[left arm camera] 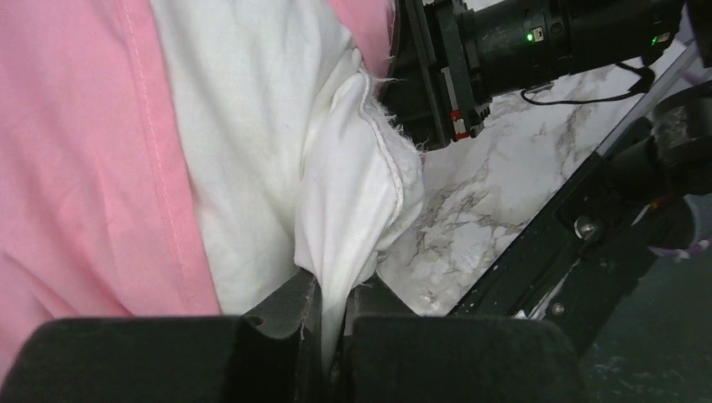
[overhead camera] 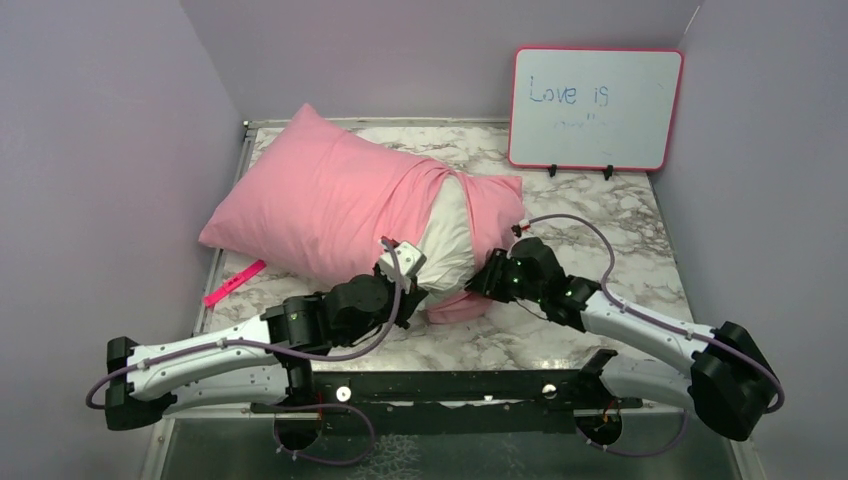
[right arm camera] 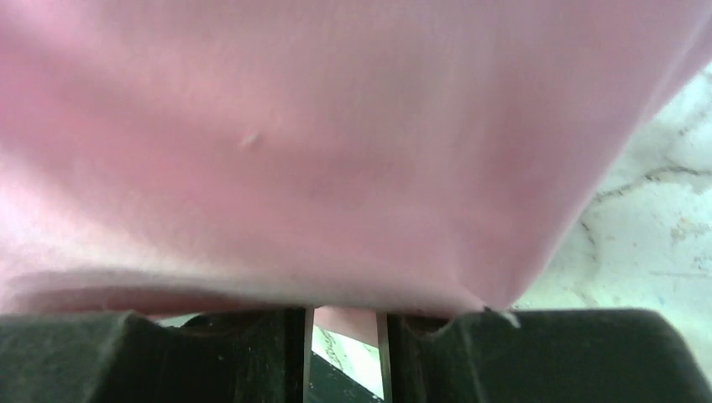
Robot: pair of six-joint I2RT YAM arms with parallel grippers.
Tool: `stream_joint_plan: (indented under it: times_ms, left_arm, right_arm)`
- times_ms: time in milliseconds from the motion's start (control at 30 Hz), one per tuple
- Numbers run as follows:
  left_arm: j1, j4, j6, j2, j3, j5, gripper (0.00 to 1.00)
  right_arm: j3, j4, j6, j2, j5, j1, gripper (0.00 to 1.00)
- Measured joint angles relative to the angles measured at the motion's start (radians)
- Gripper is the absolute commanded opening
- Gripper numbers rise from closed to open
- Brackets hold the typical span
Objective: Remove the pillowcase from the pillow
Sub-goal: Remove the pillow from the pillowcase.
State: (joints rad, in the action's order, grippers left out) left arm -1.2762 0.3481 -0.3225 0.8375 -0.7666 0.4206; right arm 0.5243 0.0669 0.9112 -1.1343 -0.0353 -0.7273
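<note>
The left fingers (left arm camera: pixel 277 323) are pressed together on a fold of white cloth at the near corner of the pillow (overhead camera: pixel 450 235), where the seam shows frayed threads. That corner pokes out of the open end of the pillowcase (overhead camera: pixel 320 200). The cover still wraps most of the pillow, from the far left of the marble surface (overhead camera: pixel 600 215) across to a bunched, gathered band around the bared white part.

Further right, the right fingers (right arm camera: pixel 210 353) sit close together with a narrow gap, and pink cloth hangs into that gap. They are opening at the loose hem of the cover, just beside the left arm's grip.

The job looks to be in its early pulling stage: one arm anchors the pillow while the other is at the cover, not holding it. Next, the two grippers likely need to move apart. The pillow corner would be held steady or drawn out toward the near edge while the hem is peeled back over the plump body toward the far left. The cover looks smooth and slightly shiny, so it may slip.
</note>
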Motion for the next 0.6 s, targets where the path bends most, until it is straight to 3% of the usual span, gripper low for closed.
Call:
stream_joint_plan:
  times_ms: [133, 300, 600]
  left_arm:
    - [0.003, 0.022, -0.040, -0.098, 0.015, -0.010, 0.00]
    - [0.005, 0.015, -0.111, -0.177, 0.081, -0.019, 0.00]
    - [0.004, -0.007, -0.164, -0.117, 0.105, -0.020, 0.00]
  right_arm:
    - [0.018, -0.021, -0.045, 0.015, -0.023, 0.003, 0.34]
    - [0.099, 0.080, -0.111, -0.003, -0.047, 0.007, 0.51]
    - [0.153, 0.245, -0.196, 0.116, -0.046, 0.036, 0.55]
